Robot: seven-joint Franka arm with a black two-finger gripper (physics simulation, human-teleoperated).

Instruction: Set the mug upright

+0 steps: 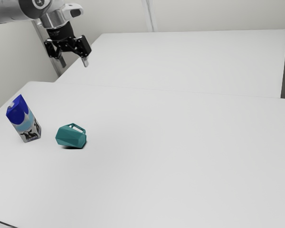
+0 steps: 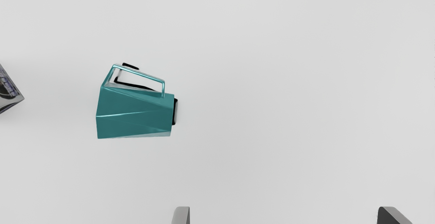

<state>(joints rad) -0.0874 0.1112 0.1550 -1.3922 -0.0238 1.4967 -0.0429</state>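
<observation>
One mug lies on its side on the surface, below the empty, spread hand and off toward the carton; its long axis roughly parallels the finger gap, so pinching across it likely needs a turn.

The mug is teal, the carton blue above black-and-white patches.

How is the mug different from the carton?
The mug lies on its side, but the carton stands up. The mug is plain teal; the carton has blue, white and black patches. The mug has a loop handle, while the carton is a tall box with none. Both rest on the white table.
</observation>
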